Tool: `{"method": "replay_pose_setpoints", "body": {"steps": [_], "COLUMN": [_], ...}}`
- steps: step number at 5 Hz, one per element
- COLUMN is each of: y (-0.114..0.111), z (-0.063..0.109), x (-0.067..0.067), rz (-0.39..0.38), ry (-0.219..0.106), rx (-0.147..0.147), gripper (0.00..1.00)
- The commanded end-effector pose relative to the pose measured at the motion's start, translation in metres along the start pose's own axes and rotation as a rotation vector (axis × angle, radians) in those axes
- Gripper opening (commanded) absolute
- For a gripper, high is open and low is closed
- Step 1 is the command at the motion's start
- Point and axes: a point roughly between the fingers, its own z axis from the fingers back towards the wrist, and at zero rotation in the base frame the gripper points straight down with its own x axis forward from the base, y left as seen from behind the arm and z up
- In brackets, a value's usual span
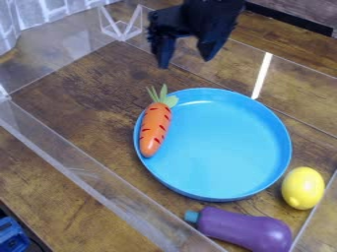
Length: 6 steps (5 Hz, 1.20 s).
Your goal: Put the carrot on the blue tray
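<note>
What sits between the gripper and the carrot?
Nothing. In the camera view, only bare wooden tabletop separates the open gripper, hanging above, from the carrot lying on the left rim of the blue tray.

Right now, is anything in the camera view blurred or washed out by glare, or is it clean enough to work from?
In the camera view the gripper is dark but distinct enough, open jaws readable. A bright glare streak crosses the wooden table beside the blue tray. The carrot, lemon and eggplant are sharp enough.
</note>
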Motion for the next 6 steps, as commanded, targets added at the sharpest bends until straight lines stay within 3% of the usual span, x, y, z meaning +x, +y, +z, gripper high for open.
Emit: {"method": "replay_pose_setpoints", "body": {"steps": [1,4,6], "y": [-0.003,-0.007,-0.027], "z": [0.011,-0.013,-0.048], "x": [-0.008,-0.010,0.002], "rz": [0.024,-0.033,-0.056], "ry": [0.033,0.031,0.024], "rx": [0.045,0.014,0.004], "gripper": [1.00,1.00,1.00]}}
